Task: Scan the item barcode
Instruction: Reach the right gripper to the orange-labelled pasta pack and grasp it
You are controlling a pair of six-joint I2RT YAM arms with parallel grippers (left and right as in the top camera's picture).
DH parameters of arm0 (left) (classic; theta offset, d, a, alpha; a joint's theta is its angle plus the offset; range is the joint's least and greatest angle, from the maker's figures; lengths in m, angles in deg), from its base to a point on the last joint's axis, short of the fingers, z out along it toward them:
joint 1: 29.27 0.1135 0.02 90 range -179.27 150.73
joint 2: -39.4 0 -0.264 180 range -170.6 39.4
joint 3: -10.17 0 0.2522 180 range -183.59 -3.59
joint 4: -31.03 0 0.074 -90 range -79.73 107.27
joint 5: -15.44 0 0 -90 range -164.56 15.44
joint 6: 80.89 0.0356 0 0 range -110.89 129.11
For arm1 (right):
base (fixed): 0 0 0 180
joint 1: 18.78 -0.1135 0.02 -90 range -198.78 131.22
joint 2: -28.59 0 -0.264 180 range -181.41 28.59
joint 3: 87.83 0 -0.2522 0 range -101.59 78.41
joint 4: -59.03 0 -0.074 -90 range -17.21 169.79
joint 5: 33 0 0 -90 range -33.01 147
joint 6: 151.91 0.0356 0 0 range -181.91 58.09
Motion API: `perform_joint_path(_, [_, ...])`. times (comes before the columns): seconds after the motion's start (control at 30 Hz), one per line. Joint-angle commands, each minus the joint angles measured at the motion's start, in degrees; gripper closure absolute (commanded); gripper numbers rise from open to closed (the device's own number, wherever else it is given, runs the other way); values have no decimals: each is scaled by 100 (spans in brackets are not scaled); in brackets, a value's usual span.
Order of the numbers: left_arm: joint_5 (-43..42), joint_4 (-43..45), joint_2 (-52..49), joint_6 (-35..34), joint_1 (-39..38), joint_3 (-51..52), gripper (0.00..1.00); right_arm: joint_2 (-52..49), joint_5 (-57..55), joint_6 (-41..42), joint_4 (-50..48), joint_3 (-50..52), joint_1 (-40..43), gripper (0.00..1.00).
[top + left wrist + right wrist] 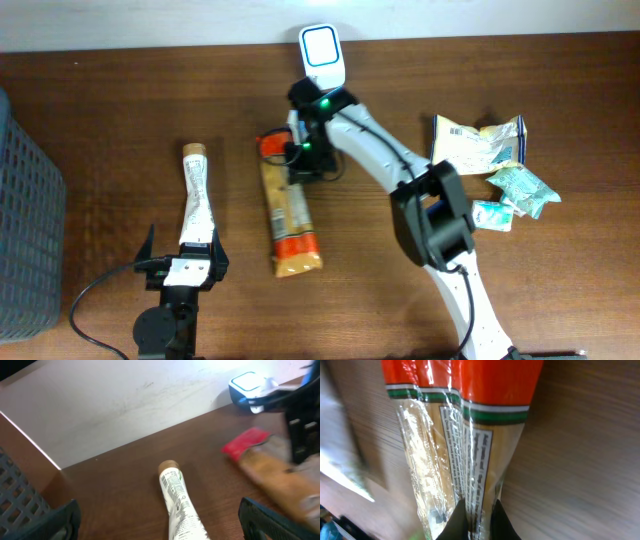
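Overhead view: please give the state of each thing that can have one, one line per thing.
snack pack, lying flat on the table, sealed.
right gripper, shut on the snack pack's far end.
tube, lying down, cap on.
left gripper, open, tube well below its fingers, not gripped.
scanner, window lit.
small packets, lying in a loose heap.

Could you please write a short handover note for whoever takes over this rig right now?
Left gripper: open, fingers well above the white tube, not gripping it.
Right gripper: shut on the upper end of the long packet.
The packet looks flat on the table, just below the scanner.
Done: packet gripped.
Left: lift it and show its barcode to the scanner. I cannot see the barcode here.
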Motion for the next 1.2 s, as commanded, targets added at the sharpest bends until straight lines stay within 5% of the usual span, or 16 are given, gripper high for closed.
perform_joint_path(0.0, [-22,-4,26,70,28,26,1,170,-306,-715,636,2,319,95])
perform_joint_path(0.23, [-22,-4,26,70,28,28,1,170,-238,-1440,1222,2,807,41])
perform_joint_path(0.3, [-22,-4,26,70,28,28,1,170,111,-1766,1464,9,960,12])
perform_joint_path(0.43, [-22,-4,26,70,31,26,1,170,675,-1980,1438,363,933,3])
perform_joint_path(0.67, [-22,-4,26,70,28,28,1,170,1178,-1567,42,1394,601,11])
perform_joint_path(0.8, [-22,-4,26,70,28,28,1,168,1180,-664,-1193,2109,466,21])
perform_joint_path(0.87, [-22,-4,26,70,28,26,1,168,1185,-291,-1537,2341,446,33])
perform_joint_path(0.97, [-22,-4,26,70,28,28,1,168,1248,-227,-1580,2367,459,65])
perform_joint_path(1.17, [-22,-4,26,70,31,28,1,168,1676,-299,-1788,2367,407,96])
